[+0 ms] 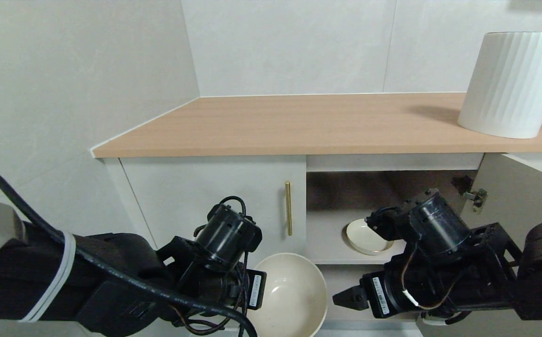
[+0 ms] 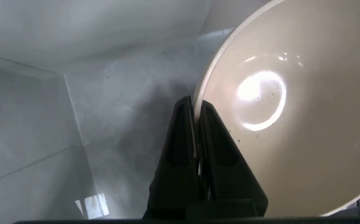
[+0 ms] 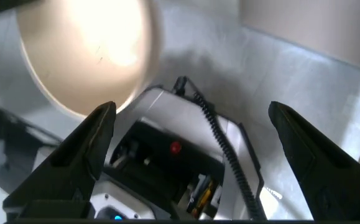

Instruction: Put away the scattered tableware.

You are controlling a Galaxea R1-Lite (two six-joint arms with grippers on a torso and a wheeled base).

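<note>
L gripper (image 2: 196,109) nips bowl (image 2: 291,143) rim, R gripper (image 3: 192,112) wide, labels (image 1: 255,290) illegible

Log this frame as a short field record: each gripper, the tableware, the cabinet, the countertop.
left gripper: jaws shut on the rim of the cream bowl, held low before the cabinet
right gripper: jaws open, holding nothing, beside the bowl
small dish: lies on the shelf inside the open compartment
left door: closed, gold handle
countertop: white ribbed container at its right end
</note>
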